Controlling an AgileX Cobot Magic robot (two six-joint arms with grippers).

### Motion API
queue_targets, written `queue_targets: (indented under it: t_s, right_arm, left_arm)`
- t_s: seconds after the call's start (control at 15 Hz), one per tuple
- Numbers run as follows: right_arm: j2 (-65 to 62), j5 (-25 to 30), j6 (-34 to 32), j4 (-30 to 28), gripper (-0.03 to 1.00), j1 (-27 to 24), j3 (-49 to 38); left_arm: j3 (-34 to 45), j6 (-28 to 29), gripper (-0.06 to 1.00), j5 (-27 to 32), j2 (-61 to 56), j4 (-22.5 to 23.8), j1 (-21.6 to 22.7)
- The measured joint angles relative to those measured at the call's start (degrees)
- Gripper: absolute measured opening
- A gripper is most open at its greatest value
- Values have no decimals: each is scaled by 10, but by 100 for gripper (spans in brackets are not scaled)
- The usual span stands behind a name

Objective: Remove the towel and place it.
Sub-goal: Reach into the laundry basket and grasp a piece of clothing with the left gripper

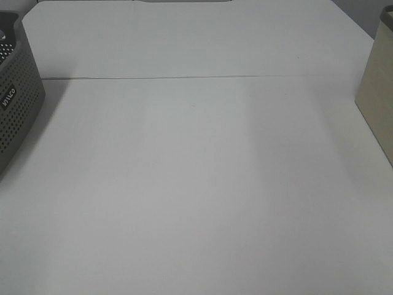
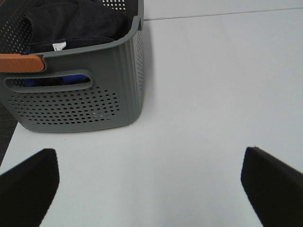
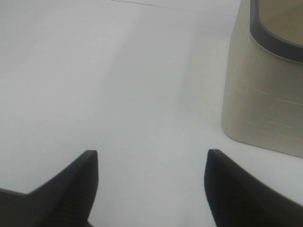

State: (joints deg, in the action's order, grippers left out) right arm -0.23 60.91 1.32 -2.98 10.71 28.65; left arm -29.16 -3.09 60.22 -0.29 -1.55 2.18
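The dark charcoal towel (image 2: 71,23) lies bunched inside a grey perforated basket (image 2: 80,101), with a small white label showing. The basket also shows at the left edge of the exterior high view (image 1: 15,104); the towel is hidden there. My left gripper (image 2: 151,182) is open and empty above the white table, a short way in front of the basket. My right gripper (image 3: 151,163) is open and empty above the table, beside a beige bin (image 3: 265,94). Neither gripper shows in the exterior high view.
The basket has an orange handle (image 2: 21,63) and something blue (image 2: 71,79) behind its handle slot. The beige bin (image 1: 377,98) stands at the right edge of the white table (image 1: 196,184). A seam (image 1: 184,78) crosses the table at the back.
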Motion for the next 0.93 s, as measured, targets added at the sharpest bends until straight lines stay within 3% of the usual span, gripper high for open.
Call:
queue_targets:
  t_s: [0.27,0.47,0.6,0.67,0.73,0.93]
  right_arm:
    - [0,0,0,0,64,0,0]
    - [0,0,0,0,64,0,0]
    - [0,0,0,0,64,0,0]
    - [0,0,0,0,64,0,0]
    - [0,0,0,0,64,0,0]
    - [0,0,0,0,64,0,0]
  left_arm:
    - [0,0,99,0,5,-20,0]
    - [-33,-53,99,1,77,4,0]
    - [-109,-95,99,27,190,33,0]
    - [-202,-130,99,68,301,37,0]
    - [-244,-159,99,85,361,37,0]
    - [-356,-258,99,94,498,40,0]
